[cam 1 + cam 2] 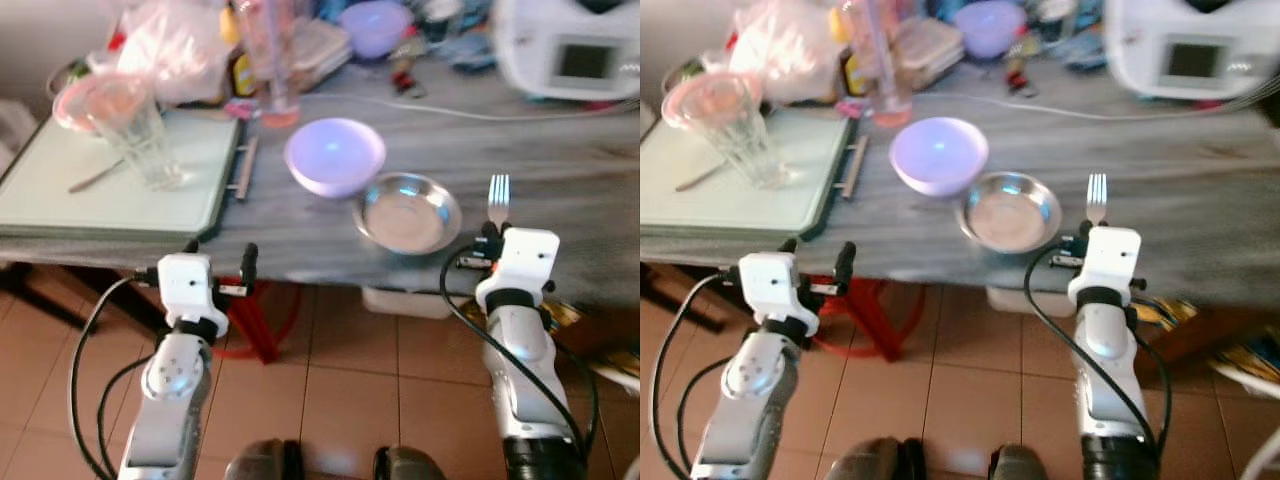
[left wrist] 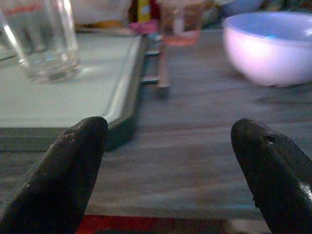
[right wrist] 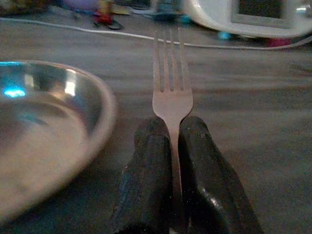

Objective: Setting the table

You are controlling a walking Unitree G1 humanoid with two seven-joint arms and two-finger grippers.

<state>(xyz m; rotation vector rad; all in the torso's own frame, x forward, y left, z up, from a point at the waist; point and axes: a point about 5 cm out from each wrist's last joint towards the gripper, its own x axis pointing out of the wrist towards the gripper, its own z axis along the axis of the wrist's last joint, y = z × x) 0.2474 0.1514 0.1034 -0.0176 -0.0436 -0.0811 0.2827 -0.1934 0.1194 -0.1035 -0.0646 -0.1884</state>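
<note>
Right gripper (image 3: 170,134) had its jaws clamped on the fork (image 3: 171,87), tines out over the bench (image 1: 560,190) just beside the steel dish (image 1: 407,212). Left gripper (image 2: 170,146) hovered at the bench edge, jaws wide apart, empty.

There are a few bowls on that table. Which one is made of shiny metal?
The steel bowl, at the table's near edge just left of the fork in the right gripper. The two purple bowls, one beside it and one far back, are matte.
</note>
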